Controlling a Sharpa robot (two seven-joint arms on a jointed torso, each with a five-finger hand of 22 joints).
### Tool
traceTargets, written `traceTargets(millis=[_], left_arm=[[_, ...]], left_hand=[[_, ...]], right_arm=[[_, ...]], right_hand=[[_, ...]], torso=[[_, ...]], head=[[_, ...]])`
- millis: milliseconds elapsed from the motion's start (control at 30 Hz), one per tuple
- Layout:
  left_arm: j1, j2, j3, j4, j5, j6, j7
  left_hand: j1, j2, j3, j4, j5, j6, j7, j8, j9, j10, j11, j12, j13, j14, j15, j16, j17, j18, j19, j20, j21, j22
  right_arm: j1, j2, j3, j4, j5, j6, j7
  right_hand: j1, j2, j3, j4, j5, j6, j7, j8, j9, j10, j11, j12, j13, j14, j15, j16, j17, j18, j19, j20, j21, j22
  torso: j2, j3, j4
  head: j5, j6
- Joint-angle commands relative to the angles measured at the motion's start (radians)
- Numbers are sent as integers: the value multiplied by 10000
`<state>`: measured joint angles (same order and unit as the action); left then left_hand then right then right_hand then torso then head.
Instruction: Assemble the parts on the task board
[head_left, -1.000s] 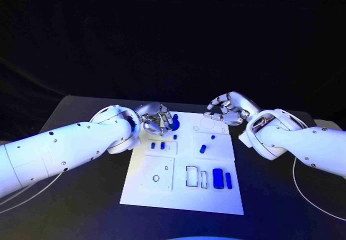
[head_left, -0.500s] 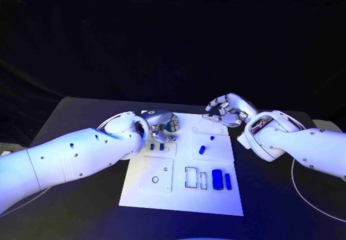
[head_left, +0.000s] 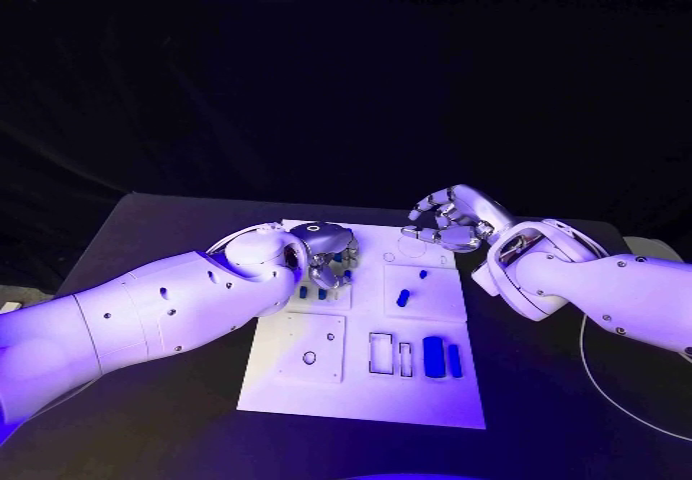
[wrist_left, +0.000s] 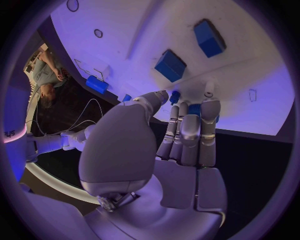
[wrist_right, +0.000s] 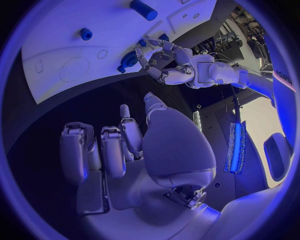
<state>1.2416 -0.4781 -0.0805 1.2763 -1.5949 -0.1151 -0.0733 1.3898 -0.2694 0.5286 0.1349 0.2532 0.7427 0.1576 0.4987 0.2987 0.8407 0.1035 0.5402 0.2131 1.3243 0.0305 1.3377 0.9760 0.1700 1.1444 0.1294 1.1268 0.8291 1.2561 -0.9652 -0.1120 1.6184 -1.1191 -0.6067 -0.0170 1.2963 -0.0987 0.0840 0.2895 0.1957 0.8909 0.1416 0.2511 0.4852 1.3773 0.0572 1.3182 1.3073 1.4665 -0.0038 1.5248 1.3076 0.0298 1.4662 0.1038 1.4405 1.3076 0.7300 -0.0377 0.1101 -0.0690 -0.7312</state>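
On the far-left part of the task board (head_left: 361, 400), the left hand (head_left: 326, 252) is bent down over the parts. Its fingers (wrist_left: 190, 131) lie close together and hover above the board surface, with a small blue part (wrist_left: 195, 109) showing at their tips; whether it is pinched or only touched, I cannot tell. Just beyond the fingertips lie two blue block parts (wrist_left: 170, 65), side by side and slightly apart, so the nearest work lies straight ahead of this hand.

The right hand (head_left: 450, 222) hovers over the far-right corner of the board, fingers loosely curled and apart, nothing in them.

Mid-board sit a short blue peg (head_left: 404, 297) and a smaller blue stud (head_left: 423, 273). On the near right, two long blue bars (head_left: 434, 356) lie with their long axes running near to far, beside empty rectangular slots (head_left: 381, 353).

Judgement: the left hand is the working one; the bars are well apart from both hands. The bench (head_left: 173, 400) is black.
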Motion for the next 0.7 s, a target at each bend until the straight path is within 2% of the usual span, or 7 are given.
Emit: traceTargets(millis=[33,400,700], left_arm=[[-19,85,5,-29,-269,526,-274],[-41,205,6,-91,-278,738,-475],[-71,267,6,-124,-278,734,-559]], left_hand=[[50,74,75,-14,-58,181,-31,-89,-30,173,-9,-63,-48,172,-14,114,91,-232,188,-33,187,239],[280,302,511,-190,-96,740,-128,-246,-127,838,-173,-171,-248,440,-162,354,224,-330,497,-147,688,863],[638,593,1002,-631,-177,1253,-110,-373,-160,1466,-239,-301,-348,623,-233,495,323,-410,728,-216,1081,1358]], right_arm=[[-8,15,0,0,-38,-7,84],[-8,30,0,-1,-38,3,77],[-8,40,0,-4,-38,-1,77]], right_hand=[[31,91,-44,5,37,-75,9,58,13,-63,29,-28,170,673,-75,-42,994,69,261,-88,-53,1620],[27,97,-48,7,39,-78,8,64,18,-74,27,-54,146,671,-77,-47,988,72,256,-90,-67,1611],[22,109,-49,10,43,-74,5,70,23,-55,24,-40,158,673,-79,-47,995,72,255,-91,-71,1609]], torso=[[-3,4,6],[-12,-3,23],[-10,-5,17]], head=[[-12,-12],[-41,-40],[-60,-76]])
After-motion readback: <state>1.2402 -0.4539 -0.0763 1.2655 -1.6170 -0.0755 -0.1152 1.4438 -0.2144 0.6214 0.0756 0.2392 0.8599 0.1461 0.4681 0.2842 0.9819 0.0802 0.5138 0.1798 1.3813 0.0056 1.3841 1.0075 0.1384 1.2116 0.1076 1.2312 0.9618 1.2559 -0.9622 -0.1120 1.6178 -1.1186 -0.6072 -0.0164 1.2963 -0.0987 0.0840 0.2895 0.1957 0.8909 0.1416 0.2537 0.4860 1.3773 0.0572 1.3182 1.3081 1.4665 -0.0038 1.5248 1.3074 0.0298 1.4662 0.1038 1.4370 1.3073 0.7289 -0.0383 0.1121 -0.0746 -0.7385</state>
